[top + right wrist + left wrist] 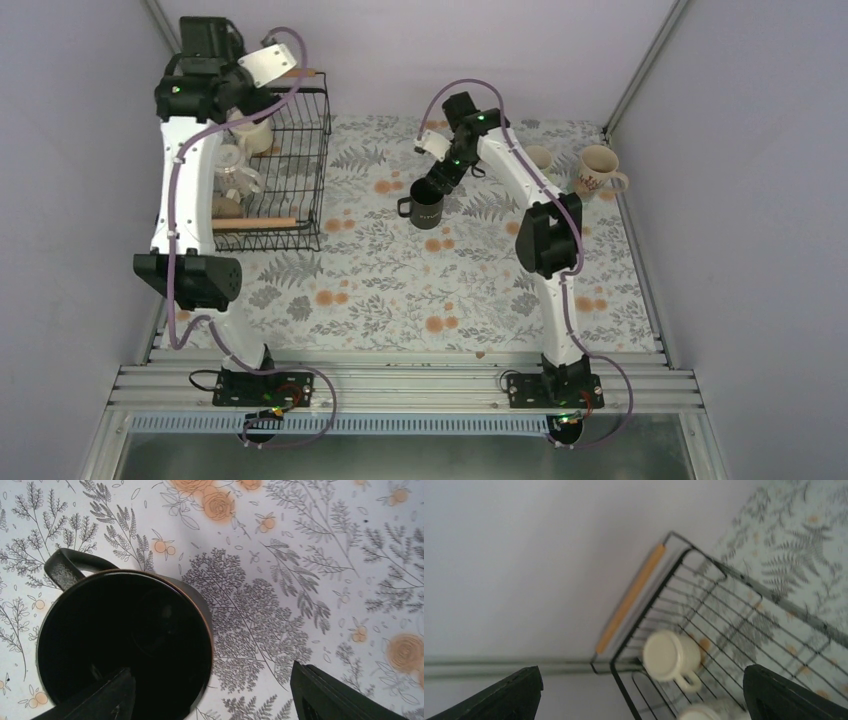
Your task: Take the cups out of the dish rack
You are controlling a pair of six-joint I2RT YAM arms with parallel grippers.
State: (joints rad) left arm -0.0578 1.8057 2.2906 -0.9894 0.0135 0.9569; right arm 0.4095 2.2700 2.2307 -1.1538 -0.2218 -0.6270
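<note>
The black wire dish rack (325, 160) with wooden handles stands at the far left. It holds a cream mug (250, 135), a pale mug (235, 172) and another mug (226, 205). My left gripper (245, 105) hovers open and empty over the rack's far corner. In the left wrist view the cream mug (671, 656) stands upside down in the rack (621, 687), below my gripper (639, 695). My right gripper (435, 183) is open over the black mug (425, 207). In the right wrist view (215, 700) one finger is over the black mug's (120, 640) mouth and the other is outside its rim.
Two cream mugs (540, 160) (600, 172) stand on the floral tablecloth at the far right. A second mug's rim (696, 712) shows at the bottom of the left wrist view. Grey walls close in the table on the left, back and right.
</note>
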